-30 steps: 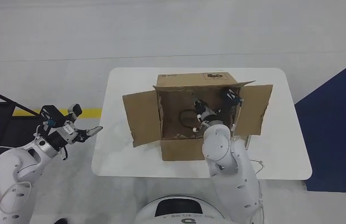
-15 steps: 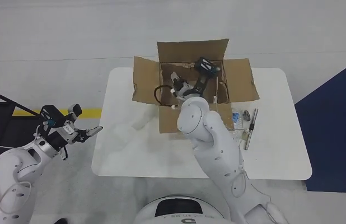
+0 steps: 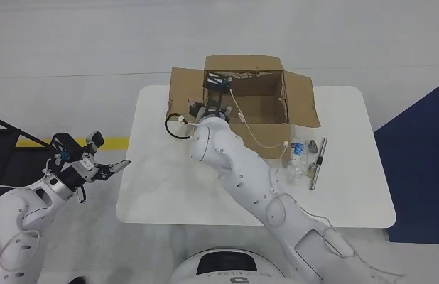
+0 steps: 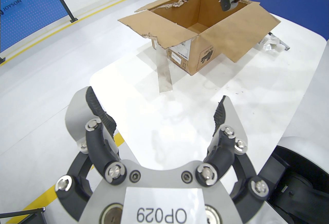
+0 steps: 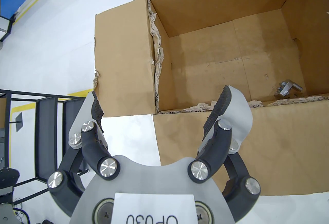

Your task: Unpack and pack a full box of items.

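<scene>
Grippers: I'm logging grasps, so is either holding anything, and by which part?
Nothing is held. The left gripper and, above the box, the right gripper both have open, empty jaws.

White glossy arms (image 3: 234, 160), rounded segments. Left gripper (image 4: 156, 99) and right gripper (image 5: 160, 94) are alike: silver base plate, black links, round silver screws, grey fingers (image 4: 74, 112) with black ribbed pads (image 4: 101, 113), and a white printed label (image 4: 162, 207) at the base.

R gripper (image 3: 215, 91) swung L to box (image 3: 266, 106) corner | box slid twd far edge of table (image 3: 163, 184)
</scene>
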Motion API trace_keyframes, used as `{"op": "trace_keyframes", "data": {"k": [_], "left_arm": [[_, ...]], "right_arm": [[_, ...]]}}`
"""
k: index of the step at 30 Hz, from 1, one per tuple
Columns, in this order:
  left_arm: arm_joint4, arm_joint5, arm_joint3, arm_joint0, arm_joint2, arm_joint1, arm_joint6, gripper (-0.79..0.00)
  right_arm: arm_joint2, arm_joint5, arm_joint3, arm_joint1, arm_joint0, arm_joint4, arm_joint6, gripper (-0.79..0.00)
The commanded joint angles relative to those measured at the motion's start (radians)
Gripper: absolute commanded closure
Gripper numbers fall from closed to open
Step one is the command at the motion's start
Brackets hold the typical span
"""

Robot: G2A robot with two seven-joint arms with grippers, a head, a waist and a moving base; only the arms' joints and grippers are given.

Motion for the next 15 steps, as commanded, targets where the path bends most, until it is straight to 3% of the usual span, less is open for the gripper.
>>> {"op": "trace_keyframes", "data": {"k": [1, 15], "left_arm": [[0.000, 0.000, 0.000, 0.000, 0.000, 0.000, 0.000, -0.785], [0.000, 0.000, 0.000, 0.000, 0.000, 0.000, 0.000, -0.785]], "right_arm": [[-0.001, -0.009, 0.062, -0.011, 0.044, 0.024, 0.015, -0.785], [-0.014, -0.145, 0.520, -0.111, 0.262, 0.299, -0.025, -0.785]]}}
